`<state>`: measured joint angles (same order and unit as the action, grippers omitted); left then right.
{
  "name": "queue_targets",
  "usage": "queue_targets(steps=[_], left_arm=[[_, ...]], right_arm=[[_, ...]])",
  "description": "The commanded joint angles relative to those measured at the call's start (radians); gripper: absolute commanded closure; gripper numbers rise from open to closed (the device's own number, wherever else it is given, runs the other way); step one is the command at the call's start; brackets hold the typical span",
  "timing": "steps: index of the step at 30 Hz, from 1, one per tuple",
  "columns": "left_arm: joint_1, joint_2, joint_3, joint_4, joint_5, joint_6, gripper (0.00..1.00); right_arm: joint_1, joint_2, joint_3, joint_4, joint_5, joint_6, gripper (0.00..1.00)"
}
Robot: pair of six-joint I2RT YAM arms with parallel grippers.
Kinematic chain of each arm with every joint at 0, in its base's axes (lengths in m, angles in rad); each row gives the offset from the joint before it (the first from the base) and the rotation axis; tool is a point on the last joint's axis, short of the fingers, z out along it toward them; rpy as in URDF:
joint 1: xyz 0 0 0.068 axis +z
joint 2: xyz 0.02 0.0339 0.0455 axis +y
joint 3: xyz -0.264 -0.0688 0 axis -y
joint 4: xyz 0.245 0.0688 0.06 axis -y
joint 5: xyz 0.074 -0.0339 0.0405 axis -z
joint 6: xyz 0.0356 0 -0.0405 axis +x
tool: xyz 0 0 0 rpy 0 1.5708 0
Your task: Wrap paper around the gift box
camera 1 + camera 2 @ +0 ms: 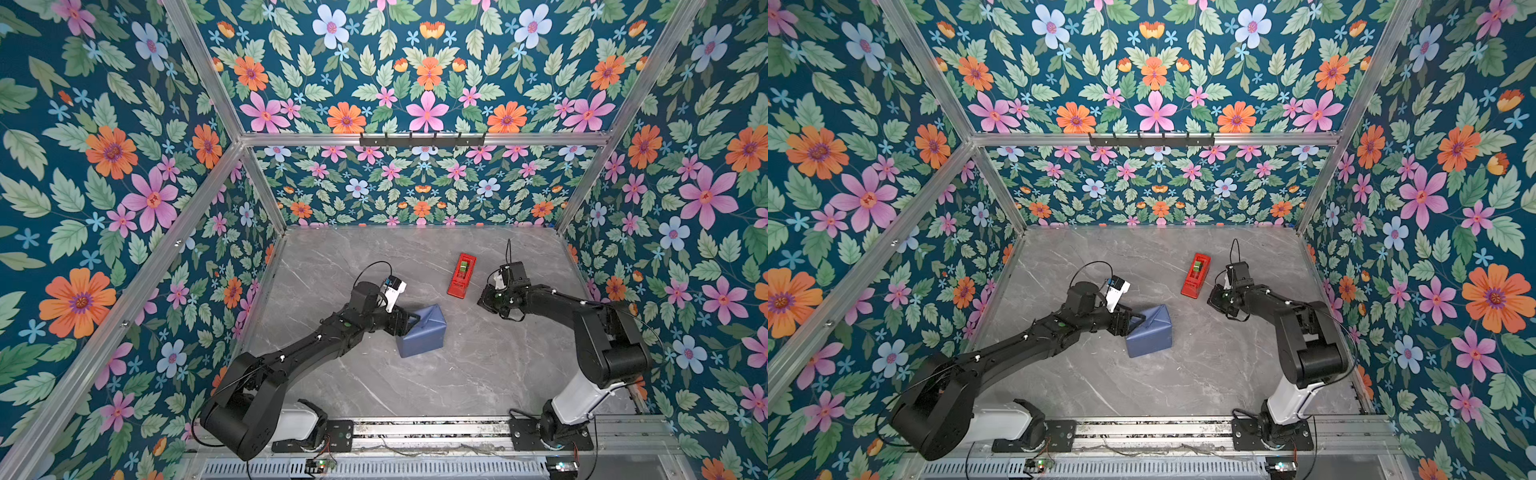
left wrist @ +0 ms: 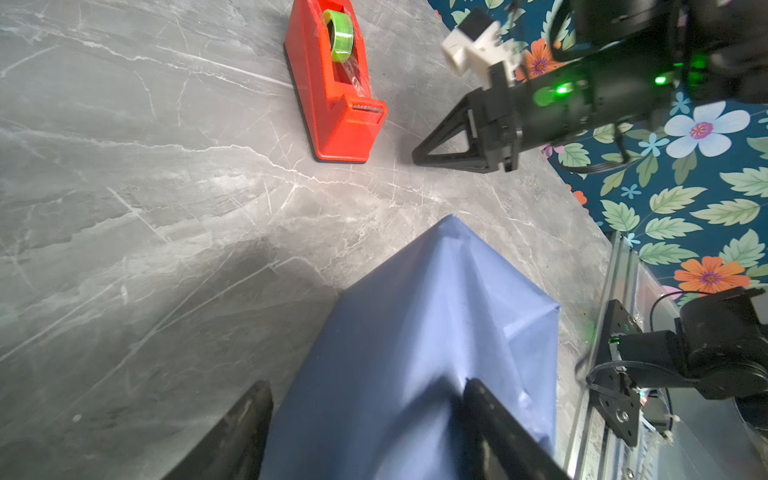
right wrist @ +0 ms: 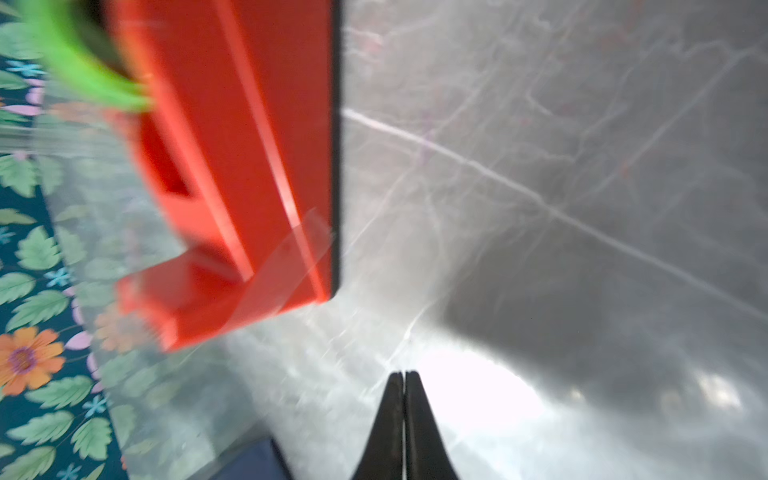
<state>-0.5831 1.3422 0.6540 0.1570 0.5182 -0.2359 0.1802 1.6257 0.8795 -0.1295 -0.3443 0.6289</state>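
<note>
Robot test cell in a lab, 2 black arms (image 1: 307, 345) bolted to a metal rail (image 1: 428, 430), grey marble-look bench (image 1: 457, 374), aluminium frame (image 1: 415, 138), walls (image 1: 104, 166) of floral wallpaper, exposed wiring along the front

Count, both top views. Wrapped parcels: one, the paper (image 1: 422, 337) (image 1: 1149, 332) (image 2: 419, 353) covering it in slate-blue on every visible face; no green of a gift box shows, so none is counted separately. Tape dispensers: one, red tape dispenser (image 1: 461, 275) (image 1: 1195, 275) (image 2: 336, 83) (image 3: 241, 166), carrying one green tape roll (image 2: 338, 35). Arms: two, each with one gripper, the left gripper (image 1: 409, 322) and the right gripper (image 1: 486, 296). Marble tabletops: one, table (image 1: 478, 374).
</note>
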Motion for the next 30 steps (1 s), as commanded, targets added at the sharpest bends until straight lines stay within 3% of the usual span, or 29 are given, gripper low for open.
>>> queue_targets(steps=[1,8,13,23,30], left_arm=[[-0.001,0.011,-0.004,-0.108,-0.020,0.029,0.26],[-0.001,0.014,-0.005,-0.106,-0.019,0.029,0.26],[-0.001,0.014,-0.003,-0.110,-0.019,0.030,0.26],[-0.001,0.014,-0.005,-0.107,-0.017,0.030,0.26],[-0.001,0.008,-0.007,-0.106,-0.017,0.029,0.26]], right_arm=[[0.001,-0.103,-0.051,-0.014,-0.082,-0.020,1.00],[0.009,-0.381,-0.134,-0.107,-0.293,-0.017,1.00],[0.098,-0.492,-0.100,-0.141,-0.372,0.003,1.00],[0.349,-0.409,-0.001,-0.018,-0.376,0.111,1.00],[0.421,-0.328,0.035,0.027,-0.412,0.117,1.00]])
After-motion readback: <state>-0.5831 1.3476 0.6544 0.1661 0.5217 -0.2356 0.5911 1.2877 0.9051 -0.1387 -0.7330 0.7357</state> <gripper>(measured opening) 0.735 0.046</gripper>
